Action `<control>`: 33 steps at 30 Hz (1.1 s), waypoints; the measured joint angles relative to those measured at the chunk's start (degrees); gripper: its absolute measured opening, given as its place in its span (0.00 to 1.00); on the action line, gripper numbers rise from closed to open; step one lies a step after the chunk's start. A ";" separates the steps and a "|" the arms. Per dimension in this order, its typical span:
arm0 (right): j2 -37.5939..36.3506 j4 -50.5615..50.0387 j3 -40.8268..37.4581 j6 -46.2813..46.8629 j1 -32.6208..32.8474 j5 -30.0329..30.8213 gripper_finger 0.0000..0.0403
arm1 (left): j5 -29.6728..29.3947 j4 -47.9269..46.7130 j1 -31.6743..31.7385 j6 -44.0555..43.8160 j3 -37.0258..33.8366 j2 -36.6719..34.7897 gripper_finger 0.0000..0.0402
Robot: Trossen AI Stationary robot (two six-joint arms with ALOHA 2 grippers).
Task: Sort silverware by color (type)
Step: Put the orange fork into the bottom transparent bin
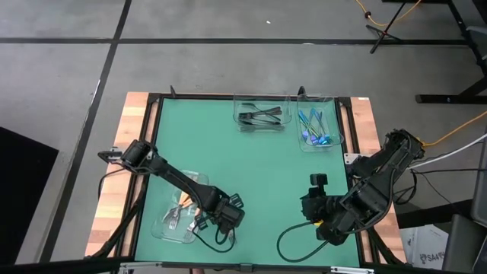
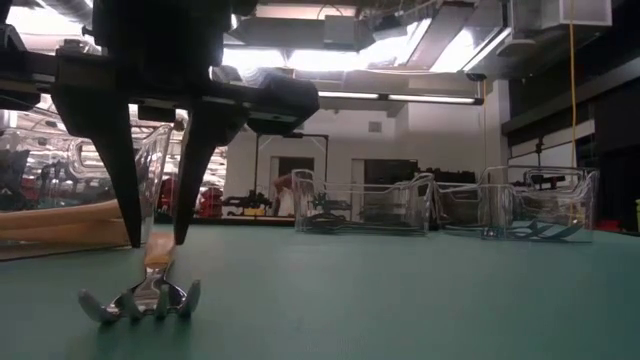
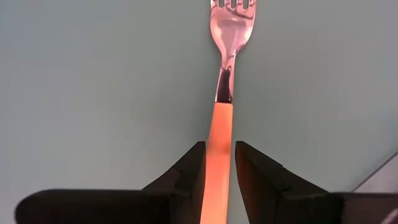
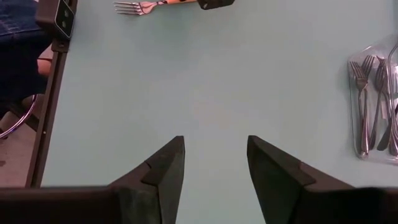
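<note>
The left gripper (image 3: 219, 167) stands at the lower left of the high view, its fingers (image 3: 186, 171) set on either side of the orange handle of a fork (image 3: 225, 74) lying flat on the green table (image 1: 251, 175); whether they press the handle or only bracket it I cannot tell. Just beside it, a clear tray (image 1: 169, 222) holds more orange-handled forks (image 1: 181, 211). At the top centre, one tray holds black utensils (image 1: 260, 116), another blue ones (image 1: 313, 128). The right gripper (image 4: 214, 163) hovers at the lower right, fingers released and empty.
</note>
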 joint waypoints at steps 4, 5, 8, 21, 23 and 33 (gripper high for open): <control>0.00 -0.02 0.00 0.02 0.00 -0.01 0.42 | -0.32 -0.03 0.02 0.25 0.69 0.17 0.20; 0.00 -0.02 0.00 0.00 0.00 -0.01 0.42 | -0.70 -0.14 -0.08 0.40 1.13 0.25 0.20; 0.00 -0.02 0.00 0.00 0.00 -0.01 0.42 | -1.64 -0.13 -0.18 0.45 2.41 0.44 0.20; 0.00 -0.02 0.00 0.00 -0.01 -0.01 0.42 | -2.45 -1.73 -0.22 0.22 8.00 0.46 0.20; 0.00 0.00 0.00 0.00 0.00 -0.03 0.42 | -2.45 -1.16 -0.19 0.22 8.00 0.46 0.20; 0.00 0.02 0.00 0.00 -0.02 -0.03 0.42 | 1.19 1.77 -0.91 0.35 7.75 0.39 0.20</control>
